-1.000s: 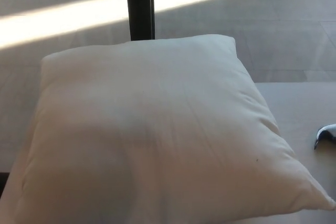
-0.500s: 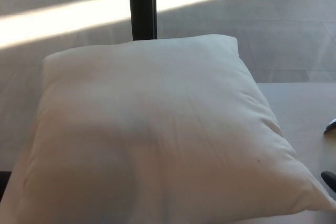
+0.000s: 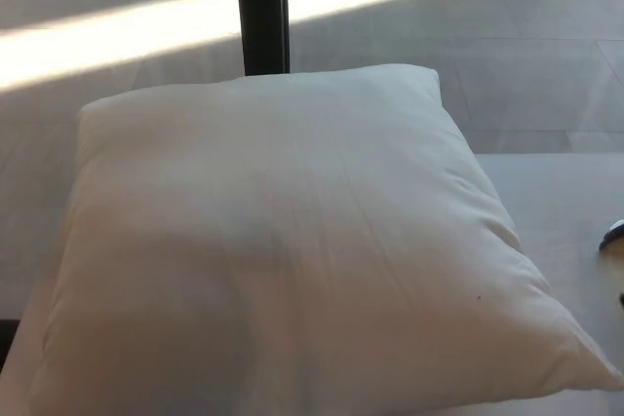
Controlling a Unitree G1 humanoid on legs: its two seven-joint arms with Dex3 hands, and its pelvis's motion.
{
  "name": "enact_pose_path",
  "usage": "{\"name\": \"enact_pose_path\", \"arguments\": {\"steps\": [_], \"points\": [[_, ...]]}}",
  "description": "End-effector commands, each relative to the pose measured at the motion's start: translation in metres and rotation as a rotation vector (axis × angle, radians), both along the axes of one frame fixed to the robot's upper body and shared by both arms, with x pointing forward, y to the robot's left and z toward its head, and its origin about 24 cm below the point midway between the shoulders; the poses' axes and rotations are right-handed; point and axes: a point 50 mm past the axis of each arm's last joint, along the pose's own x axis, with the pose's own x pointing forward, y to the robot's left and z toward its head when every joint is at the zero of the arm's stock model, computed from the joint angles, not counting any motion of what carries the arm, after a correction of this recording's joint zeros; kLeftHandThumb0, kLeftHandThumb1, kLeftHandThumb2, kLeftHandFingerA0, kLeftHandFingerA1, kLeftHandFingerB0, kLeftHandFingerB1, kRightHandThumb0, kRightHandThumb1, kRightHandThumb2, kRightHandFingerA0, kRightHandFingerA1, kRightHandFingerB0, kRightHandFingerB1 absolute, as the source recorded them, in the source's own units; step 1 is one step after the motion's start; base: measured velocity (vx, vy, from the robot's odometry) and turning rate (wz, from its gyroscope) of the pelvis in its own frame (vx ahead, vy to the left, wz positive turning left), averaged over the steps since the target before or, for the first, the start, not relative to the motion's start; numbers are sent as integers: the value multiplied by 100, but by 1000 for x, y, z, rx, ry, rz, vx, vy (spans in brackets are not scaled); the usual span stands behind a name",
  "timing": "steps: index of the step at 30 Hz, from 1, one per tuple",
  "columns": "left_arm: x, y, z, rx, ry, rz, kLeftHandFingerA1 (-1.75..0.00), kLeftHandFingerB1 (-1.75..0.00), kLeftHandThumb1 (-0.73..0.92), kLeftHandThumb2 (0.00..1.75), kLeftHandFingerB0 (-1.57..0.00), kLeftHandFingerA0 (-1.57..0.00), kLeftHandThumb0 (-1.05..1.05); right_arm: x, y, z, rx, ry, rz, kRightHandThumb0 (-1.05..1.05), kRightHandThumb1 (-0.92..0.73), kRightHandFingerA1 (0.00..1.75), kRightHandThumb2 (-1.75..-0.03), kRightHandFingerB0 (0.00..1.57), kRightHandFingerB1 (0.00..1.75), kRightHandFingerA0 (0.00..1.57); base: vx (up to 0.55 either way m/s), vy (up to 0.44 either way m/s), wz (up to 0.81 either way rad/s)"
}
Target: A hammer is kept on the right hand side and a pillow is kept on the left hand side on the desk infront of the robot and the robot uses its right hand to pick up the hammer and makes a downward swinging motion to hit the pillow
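- The pillow [image 3: 283, 250] fills most of my view. It is pale and square and lies flat on the desk [image 3: 561, 197], with its near edge running off the bottom of the picture.
- Its near right corner tapers to a point close to the right edge, low in the frame.
- A soft shadow lies across the near left part of the pillow, and a tiny dark speck sits on its right side.
- At the far right edge, just beyond that corner, a small sliver of something shiny and dark [image 3: 614, 238] pokes in above the desk. It is cut off by the frame and I cannot tell what it is.
- Neither of my hands shows, so I cannot tell whether my fingers are wide, narrow or wrapped around anything.
- I cannot make out the hammer as such anywhere.
- The bare desk surface shows on the right, beside the pillow, and in a thin strip at the lower left.
- Beyond the pillow's far edge lies the floor [image 3: 507, 56], crossed by a bright band of sunlight.
- A dark upright post [image 3: 261, 9] stands behind the pillow, left of centre.
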Motion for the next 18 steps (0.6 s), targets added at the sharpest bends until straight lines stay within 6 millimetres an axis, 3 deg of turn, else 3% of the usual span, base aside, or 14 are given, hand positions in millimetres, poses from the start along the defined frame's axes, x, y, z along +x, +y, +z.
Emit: {"name": "enact_pose_path", "arguments": {"steps": [1, 2, 5, 7, 8, 9, 10, 11, 12, 13, 15, 16, 17, 18], "points": [[-3, 16, 14, 60, 53, -6, -53, -47, 83, 65, -65, -73, -73, -14, -43, 62, 134, -186, 2, -95, -83, 0, -66, 0, 0, 0, 0, 0, 0], [-3, 15, 14, 56, 45, -9, -54, -48, 83, 65, -63, -73, -73, -18, -52, 70, 145, -231, -38, -105, -71, 18, -106, 0, 3, 0, 0, 0, 0], [-3, 16, 14, 58, 48, -13, -53, -48, 83, 65, -64, -72, -73, -24, -65, 77, 129, -291, -105, -105, -72, 18, -107, 0, 1, 0, 0, 0, 0], [-1, 16, 15, 69, 60, -17, -53, -47, 83, 65, -65, -74, -74, -41, -93, 86, 145, -383, -267, -92, -67, 20, -100, 1, 7, 0, 0, 0, 0], [-1, 17, 15, 68, 59, -19, -53, -47, 83, 65, -65, -74, -74, -44, -96, 87, 165, -397, -282, -92, -67, 20, -100, 1, 7, 0, 0, 0, 0], [-1, 17, 15, 74, 63, -31, -53, -47, 84, 65, -64, -73, -75, -52, -106, 87, 176, -425, -356, -74, -74, 0, -74, 4, 23, 0, 0, 0, 0], [-1, 17, 16, 71, 55, -32, -55, -48, 83, 64, -62, -72, -75, -59, -115, 85, 195, -444, -425, -80, -55, 14, -86, 9, 27, 0, 0, 0, 0], [2, 18, 17, 62, 34, -29, -55, -48, 82, 65, -61, -71, -76, -73, -136, 77, 216, -459, -599, -75, -55, 18, -90, 9, 35, 0, 0, 0, 0], [3, 18, 17, 53, 20, -26, -55, -49, 82, 63, -61, -69, -75, -82, -145, 70, 231, -471, -657, -72, -53, 17, -85, 10, 33, 0, 0, 0, 0], [3, 18, 17, 58, 22, -28, -54, -48, 81, 65, -63, -72, -76, -98, -163, 52, 341, -504, -807, -55, -71, 25, -61, 19, 28, 0, 0, 0, 0], [5, 18, 17, 57, 23, -23, -55, -48, 82, 64, -64, -73, -75, -108, -171, 41, 384, -530, -867, -53, -72, 23, -61, 18, 28, 0, 0, 0, 0], [4, 17, 16, 62, 26, -8, -56, -48, 80, 64, -66, -78, -75, -114, -175, 31, 396, -556, -949, -57, -51, 29, -85, 13, 44, 0, 0, 0, 0], [4, 18, 16, 61, 29, -10, -54, -47, 81, 64, -66, -76, -75, -120, -178, 22, 399, -567, -1039, -50, -68, 31, -63, 25, 32, 4, 0, 0, 0], [5, 17, 15, 59, 28, -15, -54, -48, 81, 65, -66, -75, -74, -127, -181, 13, 437, -572, -1079, -46, -71, 31, -62, 23, 31, 0, 0, 0, 0]]}}
